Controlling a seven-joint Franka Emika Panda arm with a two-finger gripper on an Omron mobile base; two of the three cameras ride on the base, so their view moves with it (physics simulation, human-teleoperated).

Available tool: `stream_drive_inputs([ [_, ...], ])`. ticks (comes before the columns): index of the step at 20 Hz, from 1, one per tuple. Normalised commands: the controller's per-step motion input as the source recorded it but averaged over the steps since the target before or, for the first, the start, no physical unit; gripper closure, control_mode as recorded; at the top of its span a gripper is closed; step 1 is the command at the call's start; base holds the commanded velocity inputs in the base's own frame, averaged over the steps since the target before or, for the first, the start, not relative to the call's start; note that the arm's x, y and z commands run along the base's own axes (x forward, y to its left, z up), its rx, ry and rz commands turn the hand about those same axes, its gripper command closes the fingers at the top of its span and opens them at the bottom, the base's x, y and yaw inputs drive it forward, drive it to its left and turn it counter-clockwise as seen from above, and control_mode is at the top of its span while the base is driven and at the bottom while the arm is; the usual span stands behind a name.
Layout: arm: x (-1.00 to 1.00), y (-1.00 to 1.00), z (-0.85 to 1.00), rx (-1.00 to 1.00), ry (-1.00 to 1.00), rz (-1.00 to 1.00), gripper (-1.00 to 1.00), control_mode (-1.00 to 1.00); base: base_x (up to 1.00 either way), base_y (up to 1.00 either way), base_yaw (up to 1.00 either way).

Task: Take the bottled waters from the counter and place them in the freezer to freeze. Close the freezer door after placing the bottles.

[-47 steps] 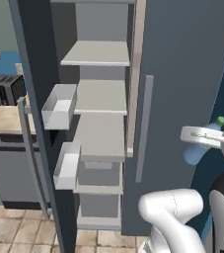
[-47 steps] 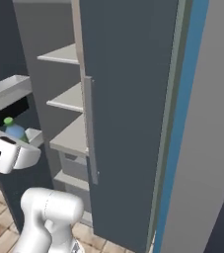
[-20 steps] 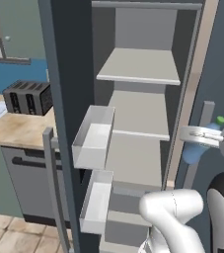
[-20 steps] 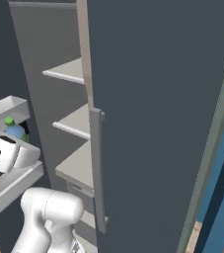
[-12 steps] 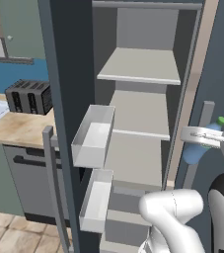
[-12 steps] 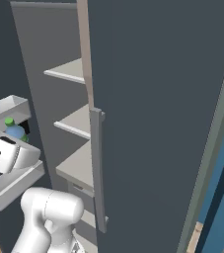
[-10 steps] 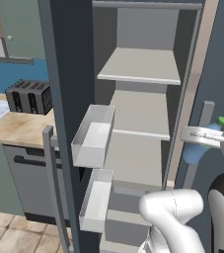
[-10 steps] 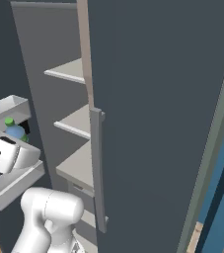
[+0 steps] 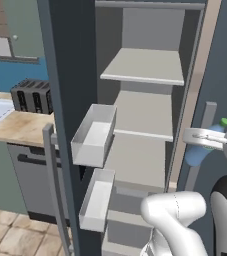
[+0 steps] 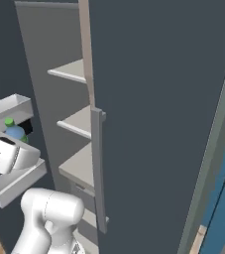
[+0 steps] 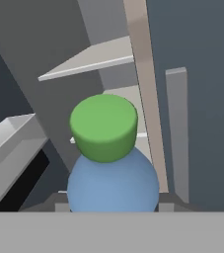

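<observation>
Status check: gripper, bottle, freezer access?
Gripper shut on blue bottle, green cap up. Freezer door open, shelves bare. Bottle held in front of the shut plain door's handle, right of the opening.

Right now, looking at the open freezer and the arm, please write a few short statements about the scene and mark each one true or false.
1. The fingers are closed on a blue bottle with a green cap. True.
2. The bottle already stands on a freezer shelf. False: it is held in the air in front of the freezer, outside the shelves.
3. The freezer door is open, and its white bins are visible. True.
4. The shelves inside the freezer are full of food. False: the visible shelves are bare.
5. A dark toaster sits on the counter to the left of the freezer. True.
</observation>
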Motion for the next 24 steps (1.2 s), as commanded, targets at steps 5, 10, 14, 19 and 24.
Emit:
stream_drive_inputs([
  [5, 0.00, 0.00, 0.00, 0.00, 0.00, 0.00, 1.00, 1.00, 0.27, 0.00, 0.27],
  [10, 0.00, 0.00, 0.00, 0.00, 0.00, 0.00, 1.00, 1.00, 0.28, 0.00, 0.25],
  [14, 0.00, 0.00, 0.00, 0.00, 0.00, 0.00, 1.00, 1.00, 0.07, 0.00, 0.20],
  [19, 0.01, 0.05, -0.02, -0.01, -0.01, 0.01, 1.00, -1.00, 0.00, 0.07, 0.09],
  [24, 0.29, 0.21, -0.20, -0.04, -0.02, 0.06, 1.00, -1.00, 0.00, 0.00, 0.00],
])
